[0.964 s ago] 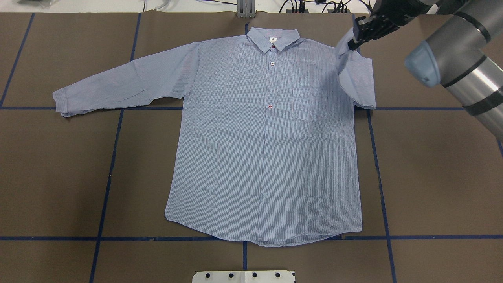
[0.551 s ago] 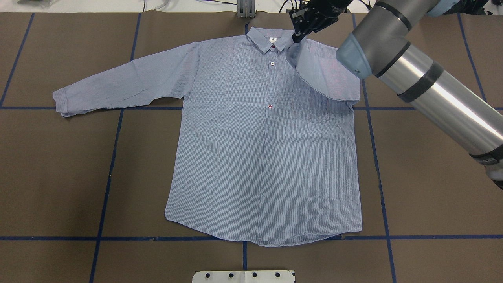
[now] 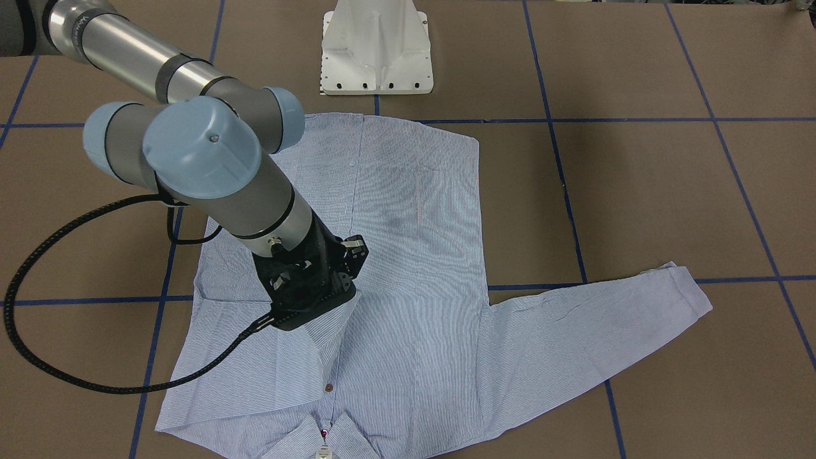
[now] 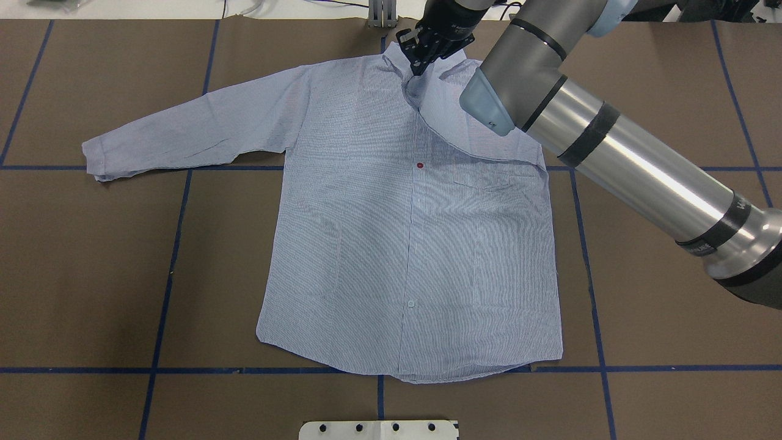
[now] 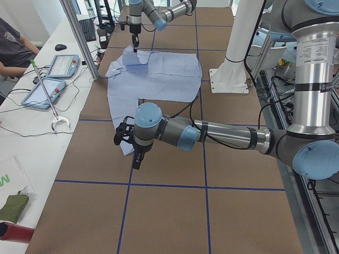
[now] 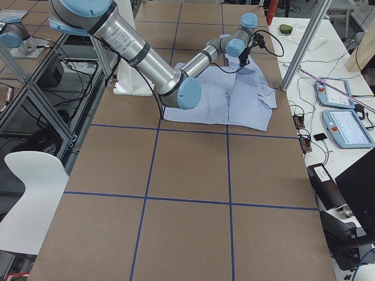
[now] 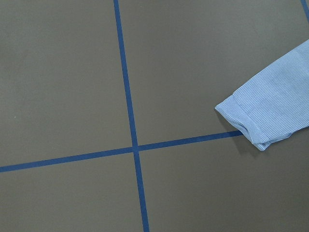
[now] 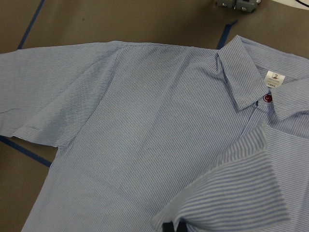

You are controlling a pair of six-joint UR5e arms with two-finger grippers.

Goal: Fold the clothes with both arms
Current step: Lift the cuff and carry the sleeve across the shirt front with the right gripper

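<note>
The right gripper (image 4: 419, 66) is clenched on the end of the shirt's (image 4: 415, 256) right sleeve (image 4: 482, 131). It holds that end raised just above the collar (image 4: 394, 61) so the sleeve drapes across the chest, likely to lay it inward for the fold, while the shirt's body lies flat on the table (image 4: 672, 275), robotward of this pincer. Off to its left the other sleeve (image 4: 183, 134) lies outspread, its cuff (image 7: 260, 121) near the left gripper (image 5: 136, 159), which is empty, though whether it is open or closed I cannot tell; only the right arm (image 4: 611, 146) overhangs the shirt.
</note>
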